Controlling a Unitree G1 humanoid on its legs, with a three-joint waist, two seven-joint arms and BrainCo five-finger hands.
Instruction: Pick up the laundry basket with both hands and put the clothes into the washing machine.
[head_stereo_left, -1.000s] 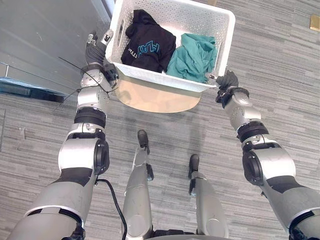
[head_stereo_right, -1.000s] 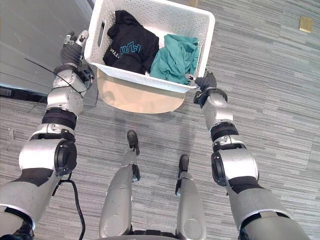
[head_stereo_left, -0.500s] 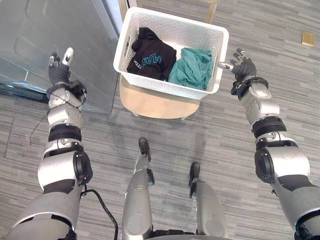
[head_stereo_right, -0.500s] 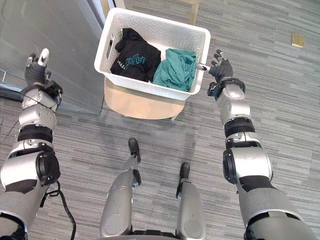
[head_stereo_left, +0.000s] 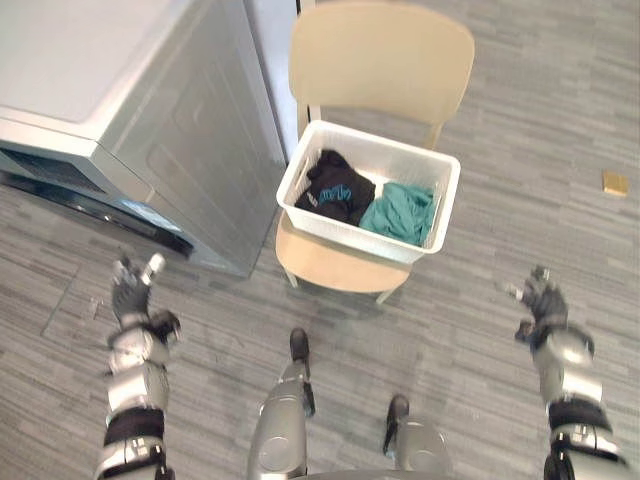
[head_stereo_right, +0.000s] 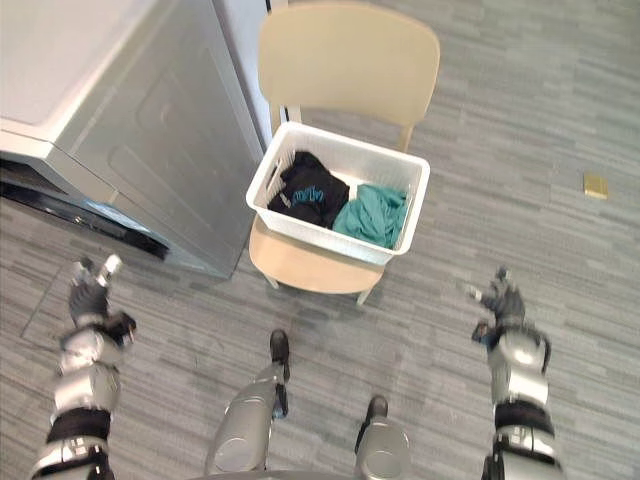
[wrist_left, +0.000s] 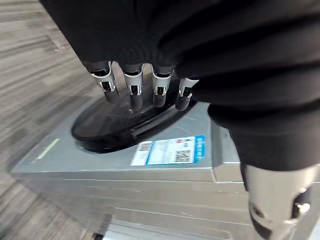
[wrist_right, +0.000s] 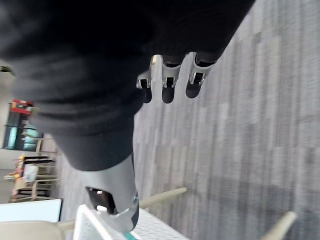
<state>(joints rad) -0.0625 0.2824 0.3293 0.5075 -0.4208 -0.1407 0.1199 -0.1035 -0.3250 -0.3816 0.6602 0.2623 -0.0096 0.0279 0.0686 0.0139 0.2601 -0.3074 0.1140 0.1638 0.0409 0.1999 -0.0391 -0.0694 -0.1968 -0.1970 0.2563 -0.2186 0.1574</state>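
The white laundry basket (head_stereo_left: 352, 236) rests on the seat of a beige chair (head_stereo_left: 380, 60). Inside it a black garment (head_stereo_left: 335, 190) lies on the left and a teal one (head_stereo_left: 400, 212) on the right. My left hand (head_stereo_left: 130, 298) is held low at the left, well short of the basket, with straight fingers (wrist_left: 135, 95) and nothing in it. My right hand (head_stereo_left: 540, 300) is equally far off at the right, its fingers (wrist_right: 170, 85) relaxed and holding nothing. The grey washing machine (head_stereo_left: 120, 110) stands to the left of the chair, its dark round door (wrist_left: 115, 125) shut.
The chair stands close against the machine's side panel. A small yellow block (head_stereo_left: 615, 182) lies on the grey plank floor at the far right. Open floor stretches between me and the chair.
A second ago both hands were at the basket's ends; they spread away from it and now sit low and wide apart. The whole picture has pulled back, so the camera moved.
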